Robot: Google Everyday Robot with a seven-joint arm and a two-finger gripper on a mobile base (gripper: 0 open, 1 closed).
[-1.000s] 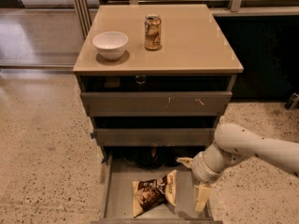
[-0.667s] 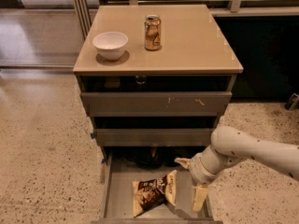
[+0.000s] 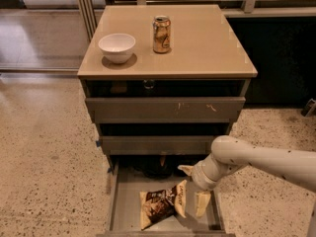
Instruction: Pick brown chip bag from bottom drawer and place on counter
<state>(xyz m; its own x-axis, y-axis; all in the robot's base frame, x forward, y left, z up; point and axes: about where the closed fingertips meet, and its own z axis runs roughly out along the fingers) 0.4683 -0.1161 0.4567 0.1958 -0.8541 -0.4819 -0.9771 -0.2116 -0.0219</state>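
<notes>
The brown chip bag (image 3: 159, 207) lies flat on the floor of the pulled-out bottom drawer (image 3: 129, 196), its cream end pointing right. My gripper (image 3: 193, 192) reaches down into the drawer at the bag's right end. It is open, with one cream finger (image 3: 202, 204) just right of the bag and the other finger (image 3: 185, 170) behind it. The bag rests on the drawer floor. The beige counter (image 3: 207, 43) tops the cabinet.
A white bowl (image 3: 117, 47) and a gold drink can (image 3: 161, 34) stand on the counter's left and middle. Two more grey drawers (image 3: 163, 110) sit partly open above the bottom one. Speckled floor surrounds the cabinet. My white arm (image 3: 266, 159) comes in from the right.
My gripper and arm have shifted slightly left, closer to the bag's right end. The bag has not moved.
</notes>
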